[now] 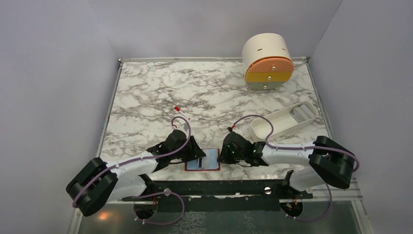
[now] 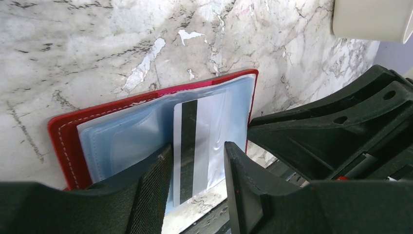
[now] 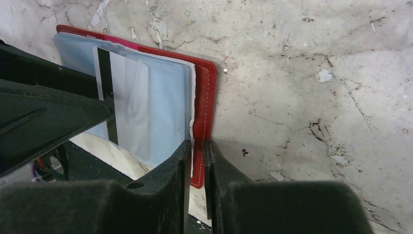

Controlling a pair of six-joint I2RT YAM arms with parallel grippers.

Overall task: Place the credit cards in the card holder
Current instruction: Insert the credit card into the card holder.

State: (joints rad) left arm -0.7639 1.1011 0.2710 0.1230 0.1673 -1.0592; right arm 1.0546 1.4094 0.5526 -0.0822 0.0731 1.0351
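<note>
The red card holder (image 1: pixel 203 168) lies open near the table's front edge, its clear bluish sleeves up. It also shows in the left wrist view (image 2: pixel 68 141) and the right wrist view (image 3: pixel 205 97). One pale credit card (image 2: pixel 187 126) with a black stripe sits partly in a sleeve, its near end within the holder's edge (image 3: pixel 122 73). My left gripper (image 2: pixel 197 148) is partly shut, a finger on each side of the card; it is at the holder's left (image 1: pixel 196 156). My right gripper (image 3: pixel 196 144) is shut on the holder's red right edge (image 1: pixel 223 156). No other cards are in view.
A round cream drawer unit (image 1: pixel 268 61) stands at the back right. A white oblong tray (image 1: pixel 285 119) lies right of centre, behind my right arm. A small red bit (image 1: pixel 177 108) lies on the marble. A black rail (image 1: pixel 219 187) runs along the front edge.
</note>
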